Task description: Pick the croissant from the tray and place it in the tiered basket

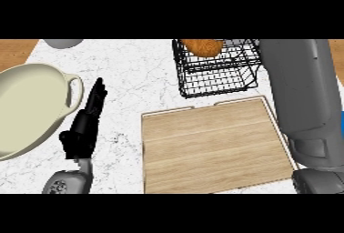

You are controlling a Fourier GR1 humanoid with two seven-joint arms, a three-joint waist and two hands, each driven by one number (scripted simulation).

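The croissant (201, 47) lies in the black wire basket (218, 75) at the far side of the marble counter (134, 82), up in the basket's top left corner. The wooden tray (215, 150) sits just in front of the basket, its boards bare. My right forearm (302, 91) stretches up along the right edge, past the tray and beside the basket; my right hand is out of view, so I cannot tell how its fingers stand. My left hand (84, 127) rests left of the tray, fingers straight and together, pointing away from me, holding nothing. A cream casserole dish (27, 109) sits just left of it.
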